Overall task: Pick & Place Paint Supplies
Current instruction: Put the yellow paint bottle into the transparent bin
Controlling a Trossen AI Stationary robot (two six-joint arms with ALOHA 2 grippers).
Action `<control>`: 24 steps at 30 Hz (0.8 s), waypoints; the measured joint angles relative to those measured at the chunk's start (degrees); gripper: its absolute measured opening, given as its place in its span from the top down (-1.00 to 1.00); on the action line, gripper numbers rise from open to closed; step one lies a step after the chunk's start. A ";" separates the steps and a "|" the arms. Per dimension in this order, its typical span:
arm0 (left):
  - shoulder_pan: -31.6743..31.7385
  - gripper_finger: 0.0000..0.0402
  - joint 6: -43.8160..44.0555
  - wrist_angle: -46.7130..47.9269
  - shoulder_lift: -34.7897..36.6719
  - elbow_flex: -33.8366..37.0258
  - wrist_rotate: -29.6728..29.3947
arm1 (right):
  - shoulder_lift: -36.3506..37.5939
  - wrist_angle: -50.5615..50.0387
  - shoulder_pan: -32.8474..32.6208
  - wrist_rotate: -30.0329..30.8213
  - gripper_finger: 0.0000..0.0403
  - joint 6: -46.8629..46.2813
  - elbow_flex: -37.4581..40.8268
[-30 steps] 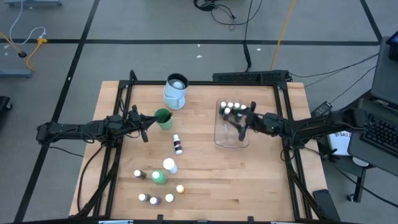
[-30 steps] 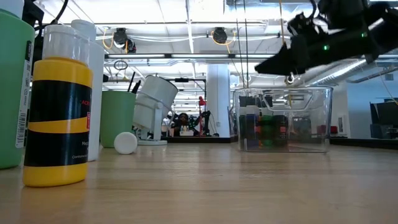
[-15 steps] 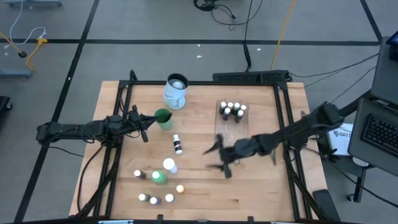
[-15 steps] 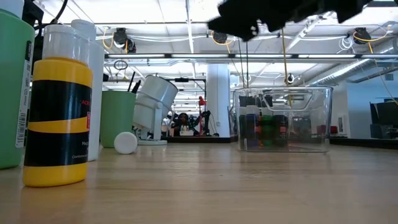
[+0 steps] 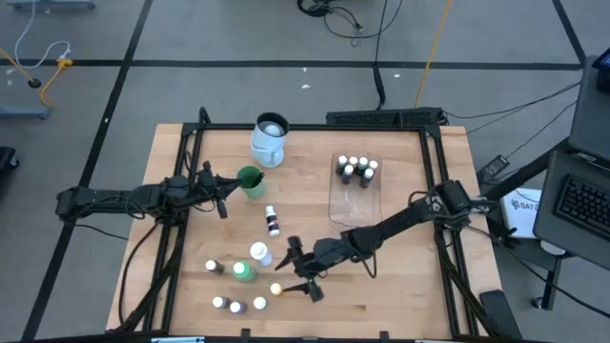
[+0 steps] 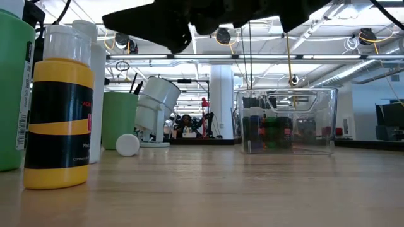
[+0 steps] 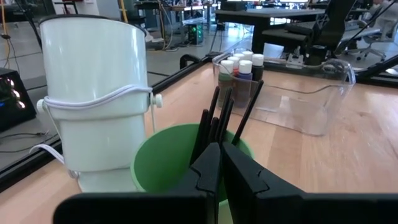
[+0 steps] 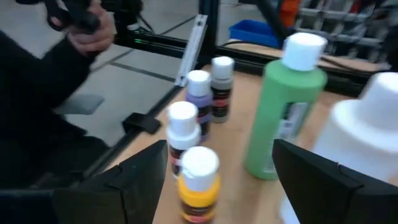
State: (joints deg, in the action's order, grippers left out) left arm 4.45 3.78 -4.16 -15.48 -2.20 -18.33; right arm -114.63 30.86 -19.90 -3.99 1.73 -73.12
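Several small white-capped paint bottles stand near the table's front edge, among them a yellow one [image 5: 276,288] [image 8: 199,183]. The larger green bottle [image 5: 244,272] [image 8: 283,106] and a white bottle [image 5: 259,253] stand upright by them. My right gripper [image 5: 300,272] hovers open just right of this group, its fingers [image 8: 137,180] apart on either side of the yellow bottle in the right wrist view, touching nothing. My left gripper [image 5: 221,198] [image 7: 221,174] waits shut beside a green cup [image 5: 250,179] that holds dark-handled brushes [image 7: 217,118] upright.
A clear tub [image 5: 355,195] with several small bottles [image 5: 353,170] in its far end stands at the right. A white lamp [image 5: 270,138] sits at the far edge. One small bottle [image 5: 273,221] lies on its side mid-table. Bare wood lies between the tub and the front bottles.
My right gripper has swept from over the clear tub toward the table's near-left, across the bare middle, and now stands beside the group of bottles at the front. It has levelled out as the arm stretched. The bottles have kept their places.
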 joint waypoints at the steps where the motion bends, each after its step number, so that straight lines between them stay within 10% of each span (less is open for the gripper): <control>1: 0.00 0.90 -0.01 0.10 -0.01 0.00 0.00 | -0.60 -0.01 0.00 -0.90 -0.42 -0.52 -0.47; 24: -0.01 0.90 -0.04 -0.07 0.02 0.00 -0.26 | -10.10 5.79 0.02 -5.07 -0.38 -5.53 -4.12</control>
State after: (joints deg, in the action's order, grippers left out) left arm 4.45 3.75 -4.23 -15.46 -2.20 -18.59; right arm -124.74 36.66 -19.88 -9.06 -3.80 -77.24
